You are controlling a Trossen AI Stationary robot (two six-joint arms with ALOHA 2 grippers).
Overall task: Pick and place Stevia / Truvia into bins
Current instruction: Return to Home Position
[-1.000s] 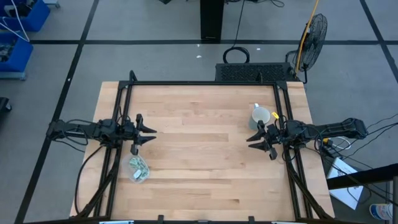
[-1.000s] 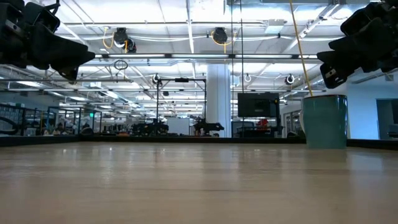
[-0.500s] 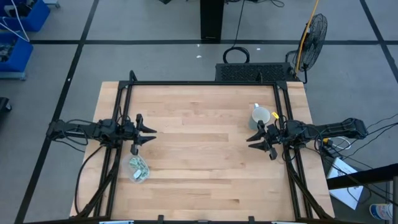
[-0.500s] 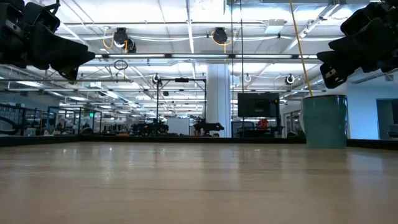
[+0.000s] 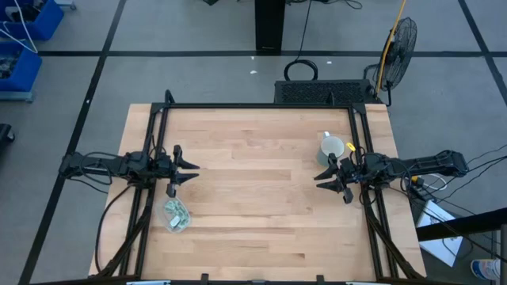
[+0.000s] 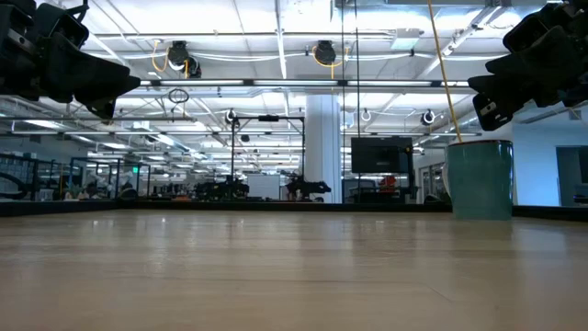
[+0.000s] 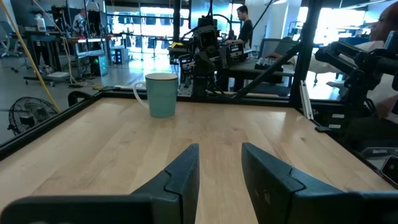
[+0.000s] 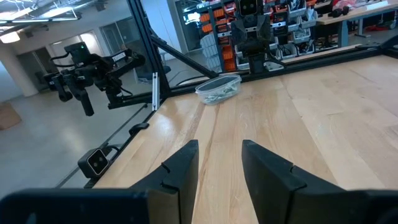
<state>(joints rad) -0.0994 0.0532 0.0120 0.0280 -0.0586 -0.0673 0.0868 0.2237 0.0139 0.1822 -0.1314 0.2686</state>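
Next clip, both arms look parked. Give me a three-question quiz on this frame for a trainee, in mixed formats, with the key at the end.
1. Fill the gap: the mug stands nearest the ___ arm.
2. Pick one: the sachets lie A) in the clear tub, B) in the mug, C) loose at mid-table.
3. True or false: the left gripper and the right gripper are each shut on a sachet.

Key: 1 right. 2 A. 3 false; both are open, with nothing between the fingers.
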